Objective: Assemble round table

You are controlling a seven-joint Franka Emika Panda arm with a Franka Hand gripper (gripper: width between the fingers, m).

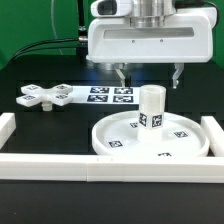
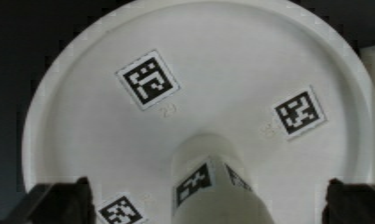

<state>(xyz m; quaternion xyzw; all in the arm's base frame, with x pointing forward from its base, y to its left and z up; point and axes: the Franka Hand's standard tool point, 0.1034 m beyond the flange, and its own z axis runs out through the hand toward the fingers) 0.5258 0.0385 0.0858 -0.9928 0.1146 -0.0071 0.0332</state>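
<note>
Round table disc (image 1: 103, 143) lies on the black table (image 1: 35, 75), leg (image 1: 151, 108) upright on it. We see the gripper (image 1: 150, 78) above, wide open and empty. Only the exterior view shows the cross-shaped foot piece (image 1: 42, 97).

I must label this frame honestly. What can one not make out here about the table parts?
Exterior view: whether the leg is fixed into the disc; the joint is too small.
Wrist view: the leg is blurred and cut off by the edge.
Wrist view: the foot piece lies outside the frame.
</note>
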